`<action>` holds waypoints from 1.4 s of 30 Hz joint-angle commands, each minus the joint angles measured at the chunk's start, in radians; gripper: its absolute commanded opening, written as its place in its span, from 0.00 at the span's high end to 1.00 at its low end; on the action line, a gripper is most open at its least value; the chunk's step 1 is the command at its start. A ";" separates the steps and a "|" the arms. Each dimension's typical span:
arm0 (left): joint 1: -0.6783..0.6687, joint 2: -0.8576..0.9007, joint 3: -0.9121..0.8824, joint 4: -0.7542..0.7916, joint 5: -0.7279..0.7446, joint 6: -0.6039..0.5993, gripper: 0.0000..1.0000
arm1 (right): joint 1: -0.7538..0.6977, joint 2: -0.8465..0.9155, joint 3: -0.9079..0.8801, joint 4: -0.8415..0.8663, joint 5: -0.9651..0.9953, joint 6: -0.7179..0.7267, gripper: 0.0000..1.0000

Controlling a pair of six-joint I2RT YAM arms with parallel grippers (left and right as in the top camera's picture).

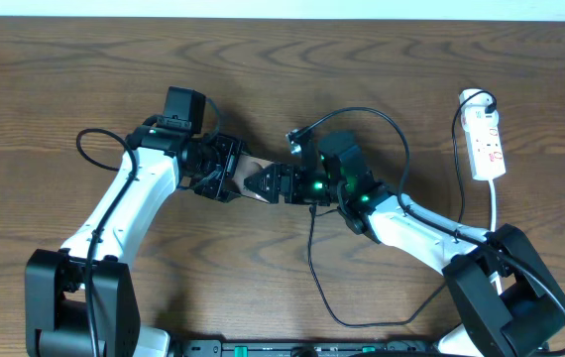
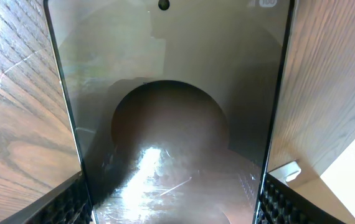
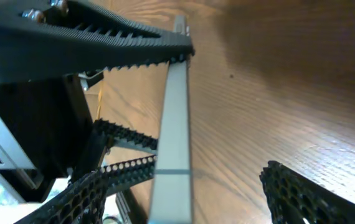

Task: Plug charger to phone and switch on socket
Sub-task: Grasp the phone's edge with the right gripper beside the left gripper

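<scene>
My left jaws clamp the phone (image 2: pixel 177 93) by its long edges at the middle of the counter (image 1: pixel 382 59). My right jaws stand open astride its thin end, neither finger (image 3: pixel 134 46) touching it.

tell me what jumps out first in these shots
The two arms meet mid-table around the phone: the left gripper clamps it across its width, while the right gripper straddles one end, jaws open. At the upper right of the overhead view, the white socket lies well apart from them.
</scene>
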 commanded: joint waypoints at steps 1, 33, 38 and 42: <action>-0.006 -0.018 0.032 0.004 0.013 -0.010 0.93 | 0.016 0.004 0.010 -0.001 0.023 0.012 0.29; -0.052 -0.018 0.032 0.004 0.013 -0.015 0.92 | 0.016 0.004 0.010 -0.002 0.039 0.027 0.64; -0.052 -0.018 0.032 0.005 0.013 -0.015 0.92 | 0.016 0.004 0.010 -0.002 0.039 0.027 0.67; -0.052 -0.018 0.032 0.005 0.013 -0.017 0.93 | 0.016 0.004 0.010 -0.002 0.039 0.027 0.71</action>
